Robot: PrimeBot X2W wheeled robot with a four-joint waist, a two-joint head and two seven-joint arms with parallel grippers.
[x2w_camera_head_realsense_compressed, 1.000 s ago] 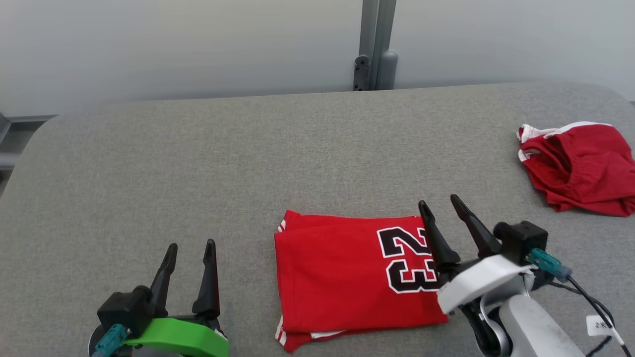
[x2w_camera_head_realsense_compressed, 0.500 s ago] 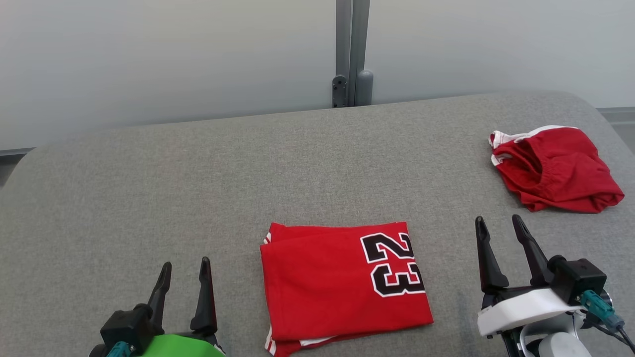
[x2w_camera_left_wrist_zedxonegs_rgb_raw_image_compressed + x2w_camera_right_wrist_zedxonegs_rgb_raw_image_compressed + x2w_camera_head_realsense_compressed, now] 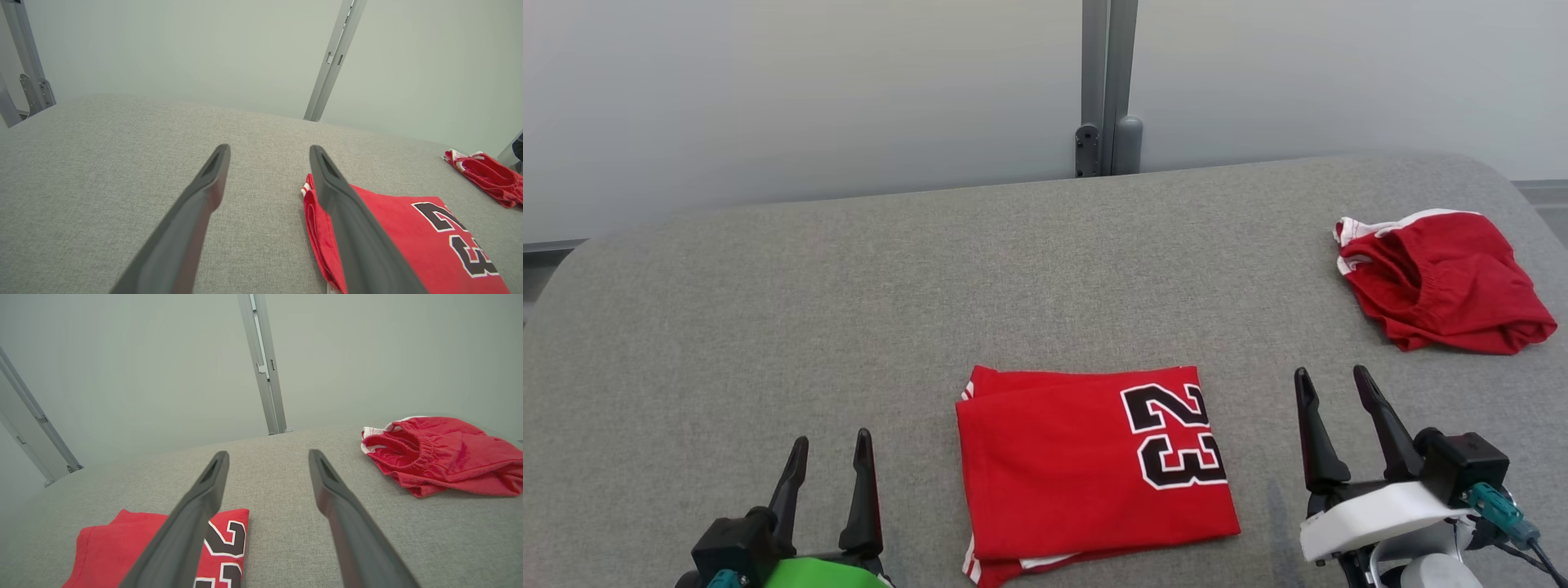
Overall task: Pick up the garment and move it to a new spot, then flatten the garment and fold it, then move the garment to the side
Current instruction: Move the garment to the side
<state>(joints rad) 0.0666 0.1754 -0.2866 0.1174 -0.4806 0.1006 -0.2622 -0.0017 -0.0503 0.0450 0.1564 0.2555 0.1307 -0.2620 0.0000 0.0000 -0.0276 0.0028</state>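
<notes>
A folded red jersey [image 3: 1086, 469] with a black "23" lies flat near the front middle of the grey padded table [image 3: 849, 310]. It also appears in the left wrist view as the jersey [image 3: 392, 228] and in the right wrist view as the jersey [image 3: 122, 547]. My left gripper [image 3: 829, 445] stands open at the lower left, apart from the jersey. My right gripper [image 3: 1330, 382] stands open at the lower right, just right of the jersey, with nothing between its fingers. Both grippers hover over bare table.
A crumpled pair of red shorts [image 3: 1441, 282] with white trim lies at the table's far right edge, also seen as shorts [image 3: 441, 453]. A grey metal post [image 3: 1107, 90] rises behind the table against a pale wall.
My right gripper has pulled back off the jersey's right edge to the right, leaving it lying flat. The head camera has shifted, so the whole scene sits differently.
</notes>
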